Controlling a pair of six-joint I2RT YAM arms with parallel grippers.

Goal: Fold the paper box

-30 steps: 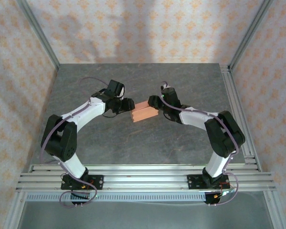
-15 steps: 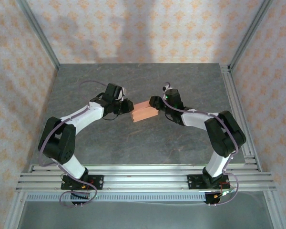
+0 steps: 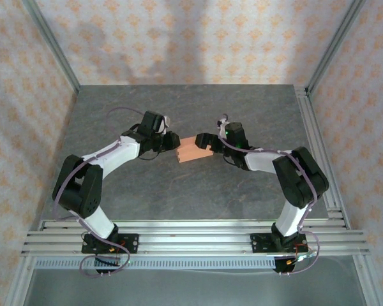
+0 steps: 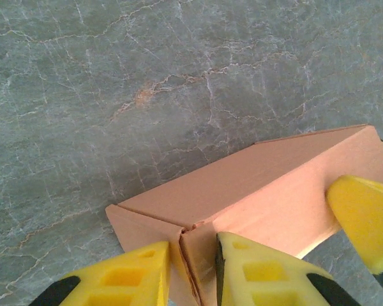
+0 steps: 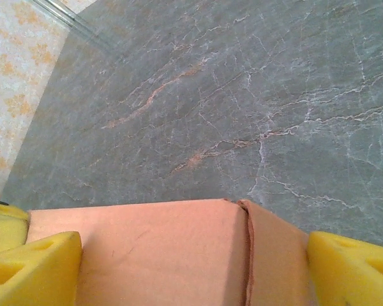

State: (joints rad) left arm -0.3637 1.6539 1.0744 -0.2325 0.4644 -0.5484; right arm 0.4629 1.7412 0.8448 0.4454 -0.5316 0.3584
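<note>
While one paper box (image 3: 195,150) is held folded | left fingers (image 4: 249,264) pinch its end wall | right fingers (image 5: 351,268) spread astride it

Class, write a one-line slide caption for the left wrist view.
Left hand pinches one end of the salmon paper box held above the grey marbled table.

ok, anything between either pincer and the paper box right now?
Nothing visible. The left pincer is closed on a card wall at one end of the paper box. The right pincer stands open astride the other end, with no other object in between.
</note>
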